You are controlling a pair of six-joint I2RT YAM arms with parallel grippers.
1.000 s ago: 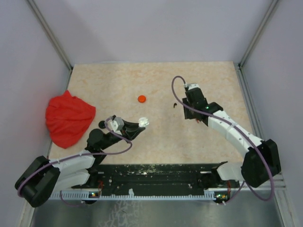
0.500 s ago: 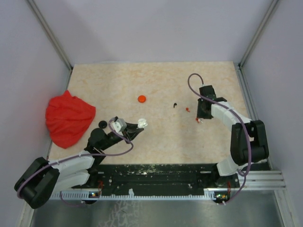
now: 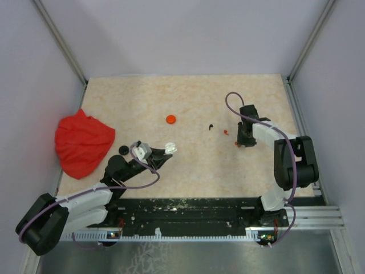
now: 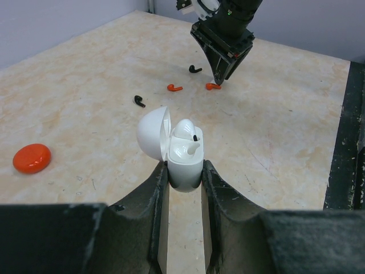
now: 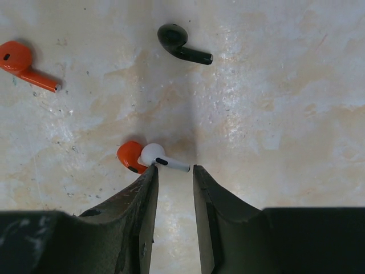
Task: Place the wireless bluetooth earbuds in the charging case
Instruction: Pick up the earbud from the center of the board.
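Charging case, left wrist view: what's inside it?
One white earbud sits in the open charging case. Whatever lies beneath or behind it is hidden.
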